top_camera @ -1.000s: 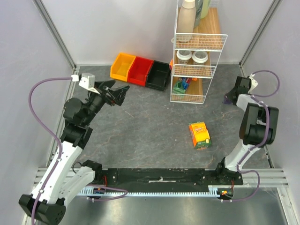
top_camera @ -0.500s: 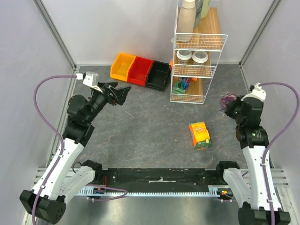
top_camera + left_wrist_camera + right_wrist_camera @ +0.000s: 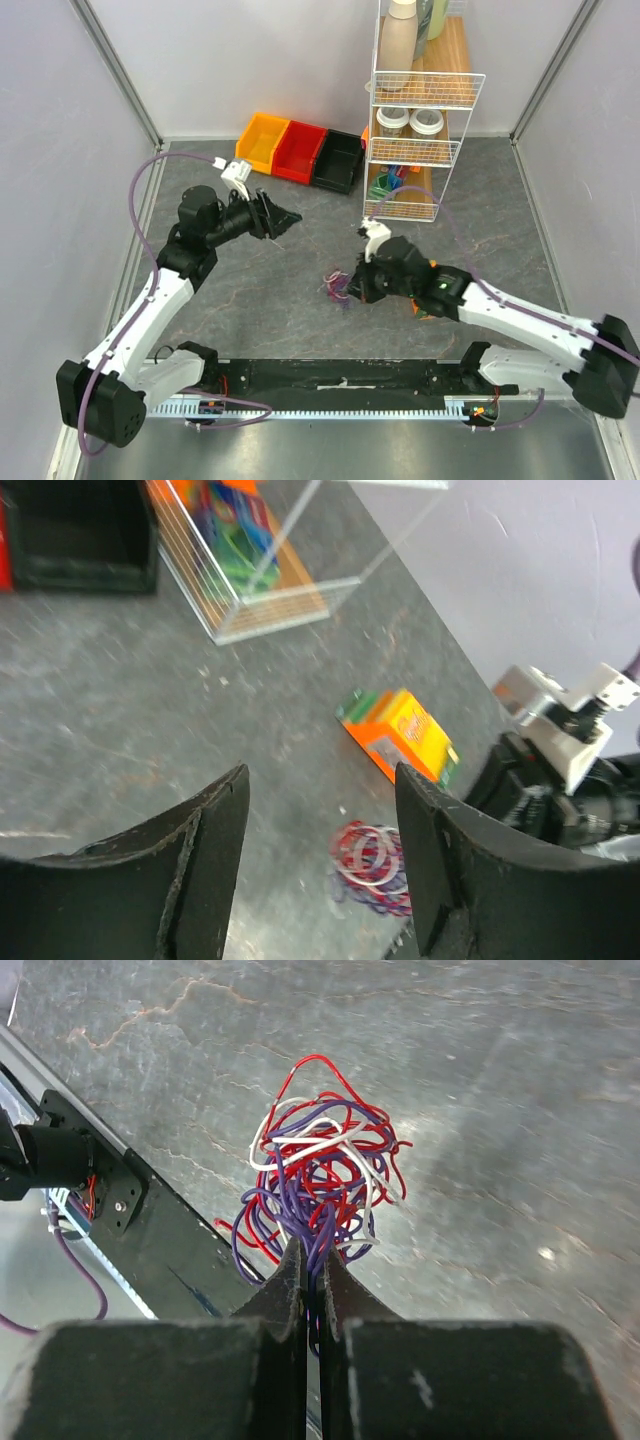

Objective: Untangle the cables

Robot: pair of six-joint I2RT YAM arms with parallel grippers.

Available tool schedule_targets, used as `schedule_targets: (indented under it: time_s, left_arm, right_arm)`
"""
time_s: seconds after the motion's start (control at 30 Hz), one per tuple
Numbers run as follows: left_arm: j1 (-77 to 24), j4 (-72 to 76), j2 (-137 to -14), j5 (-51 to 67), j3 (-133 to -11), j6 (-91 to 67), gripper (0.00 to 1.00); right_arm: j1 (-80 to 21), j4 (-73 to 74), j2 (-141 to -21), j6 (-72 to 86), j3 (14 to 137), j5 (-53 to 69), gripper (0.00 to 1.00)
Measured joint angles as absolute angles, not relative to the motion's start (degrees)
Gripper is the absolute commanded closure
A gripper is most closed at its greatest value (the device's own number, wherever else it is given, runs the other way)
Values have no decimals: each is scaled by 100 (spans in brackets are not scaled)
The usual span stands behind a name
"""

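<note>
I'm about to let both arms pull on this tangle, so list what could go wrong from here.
The right gripper is shut on several strands of the cables at once; pulling may tighten the knot. The left gripper, open and well apart, could snag many loops together. The orange box lies close by the right arm and may get knocked.

Cables (image 3: 320, 1175): thin red, white & purple-blue wires, one tangled wad, ctr frame, strands pinched in right claw (image 3: 313, 1260).
</note>
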State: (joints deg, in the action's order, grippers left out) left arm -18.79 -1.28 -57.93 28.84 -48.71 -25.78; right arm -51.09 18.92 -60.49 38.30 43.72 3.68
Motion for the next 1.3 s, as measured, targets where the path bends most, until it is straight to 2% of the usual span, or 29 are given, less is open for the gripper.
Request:
schedule_targets:
  time_s: [0.13, 0.17, 0.23, 0.4, 0.73, 1.0, 1.3]
  left_arm:
    - [-2014, -451, -5647, 3428, -4578, -2696, 32]
    - [-2075, -499, -5520, 3485, -4447, -2727, 32]
    - [-2272, -626, -5157, 3531, -4104, -2797, 34]
    - [-2801, -978, -4884, 3583, -3826, -2847, 43]
    - [-3916, -1140, -5332, 3002, -3385, -3070, 40]
    - [-4495, -812, -5942, 2250, -3079, -3540, 53]
    - [-4534, -711, -6510, 1114, -3317, -3750, 50]
  right_arm:
    - [-5527, 1105, -6873, 4073, 4368, 139, 92]
    - [-5555, 952, -7050, 4108, 4355, 104, 88]
    - [-5616, 690, -7406, 4160, 4327, 36, 69]
    - [-5686, 548, -7738, 4101, 4191, -97, 55]
    - [-5690, 552, -7013, 3942, 3575, -204, 49]
    - [-5690, 609, -6807, 3900, 3527, -587, 51]
    - [-5690, 434, -6807, 3962, 3395, -486, 52]
